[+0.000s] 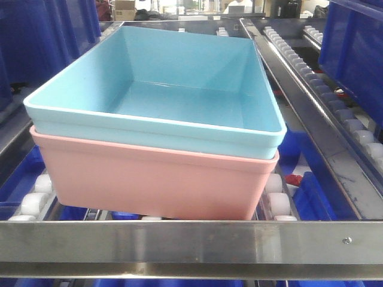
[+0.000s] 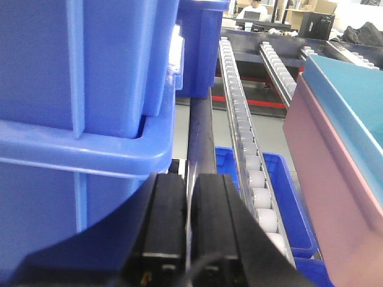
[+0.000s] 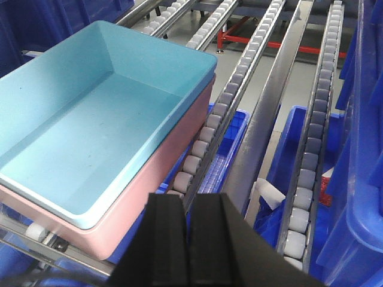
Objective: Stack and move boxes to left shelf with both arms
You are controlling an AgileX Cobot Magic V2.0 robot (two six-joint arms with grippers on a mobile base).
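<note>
Left gripper [image 2: 190, 239] and right gripper [image 3: 190, 239], both clenched on nothing, show only at the bottom of their wrist views. The front view's centre holds the turquoise bin [image 1: 179, 89] nested in the pink bin [image 1: 155, 179] on the roller rack [image 1: 191, 242].

You'll see dark blue crates [image 2: 84, 89] stacked at the left of the left wrist view, one nested over another, with a further blue crate [image 2: 200, 42] standing behind them; smaller blue bins [image 3: 302, 179] sit on the level below the rails (one holds a white slip of something, too small to read) in the right wrist view. Far back, a seated person [image 2: 252, 7] in white is at a desk, near cardboard boxes [image 1: 124, 9]; red floor framing [image 3: 281, 42] shows beneath the far rails.
</note>
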